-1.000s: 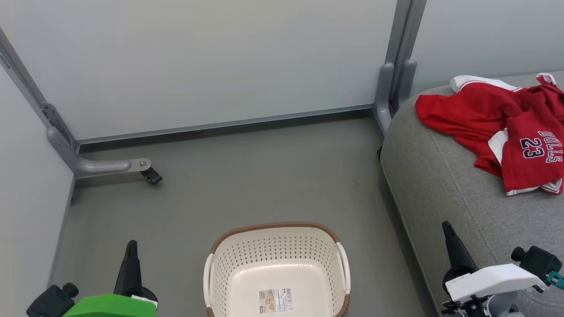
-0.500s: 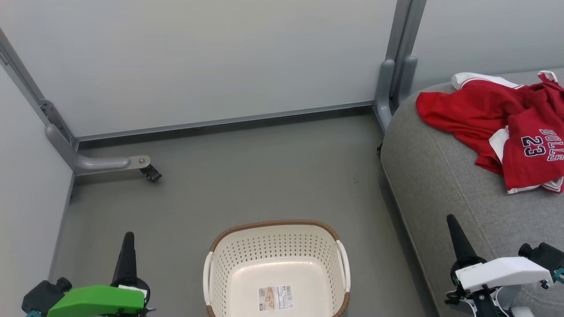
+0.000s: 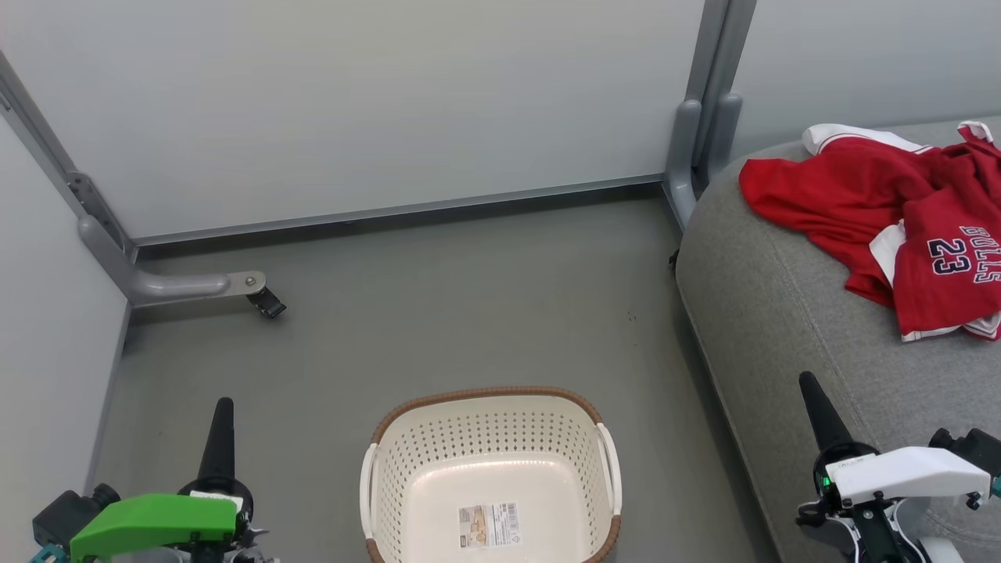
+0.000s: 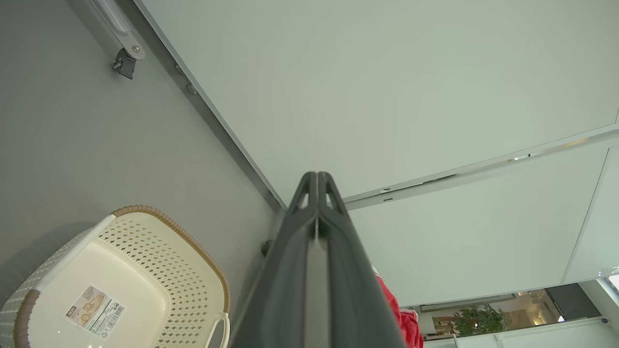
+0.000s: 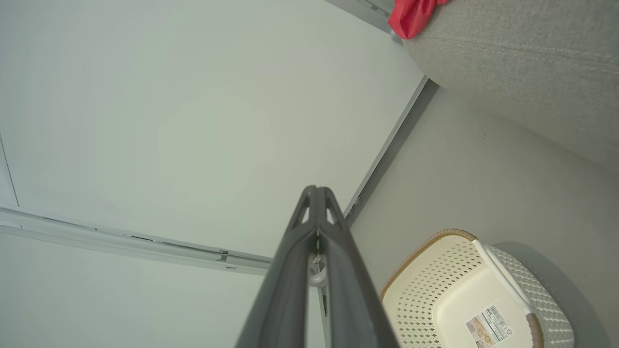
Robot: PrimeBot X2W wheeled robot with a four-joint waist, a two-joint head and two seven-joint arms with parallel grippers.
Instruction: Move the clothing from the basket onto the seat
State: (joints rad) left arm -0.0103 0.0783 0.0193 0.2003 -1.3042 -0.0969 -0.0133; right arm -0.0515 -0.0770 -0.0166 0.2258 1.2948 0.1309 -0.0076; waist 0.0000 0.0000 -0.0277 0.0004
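Open floor between basket and wall (caster foot at left), seat bulk close on the right.

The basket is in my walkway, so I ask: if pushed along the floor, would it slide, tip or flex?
The basket holds nothing but a sticker, and its walls are perforated plastic, so it is probably light. On the smooth grey floor it would likely slide rather than tip, given its wide flat bottom. The walls may flex slightly.

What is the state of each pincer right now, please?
Left pincer: closed, holding nothing.
Right pincer: closed, holding nothing.
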